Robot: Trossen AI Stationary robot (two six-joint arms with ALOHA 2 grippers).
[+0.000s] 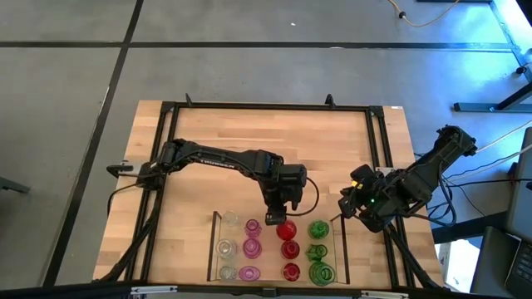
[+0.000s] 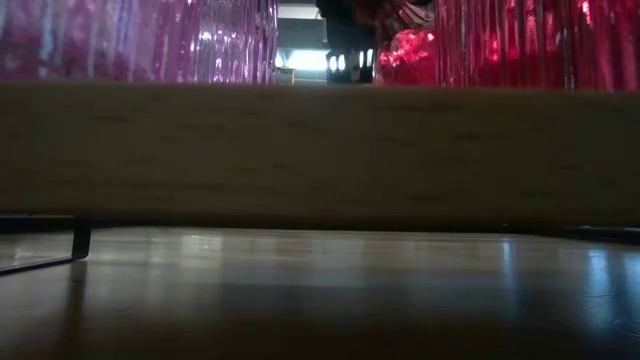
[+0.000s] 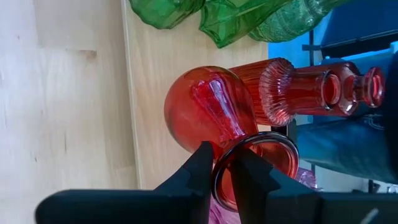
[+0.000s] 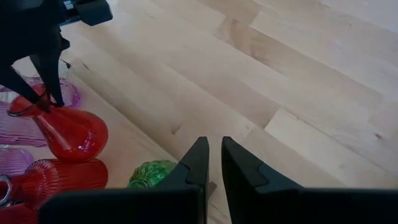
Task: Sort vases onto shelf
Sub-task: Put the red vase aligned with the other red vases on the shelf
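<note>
The shelf (image 1: 214,249) at the table's near edge holds columns of clear (image 1: 226,247), pink (image 1: 252,247), red (image 1: 289,251) and green vases (image 1: 318,249). At the far end of the red column is a round-bellied red vase (image 3: 199,109) with a narrow neck. My left gripper (image 3: 225,163) is shut on this vase's mouth from above. My right gripper (image 4: 215,146) hangs over bare wood to the right of the shelf, its fingers nearly together with nothing between them. My left gripper pinches the red vase's mouth rim (image 3: 219,167): one finger (image 3: 252,177) is inside the mouth, the other (image 3: 199,169) outside it. The fingers slant down from above and from the table's far side. The vase hangs tilted below them (image 4: 68,134); whether its base rests on the shelf I cannot tell.
A ribbed red vase (image 3: 273,90) stands right in front of the held one, and green vases (image 3: 168,9) stand beside it. A black frame (image 1: 378,166) runs around the tabletop. Bare wood (image 1: 249,133) lies on the far side of the shelf.
</note>
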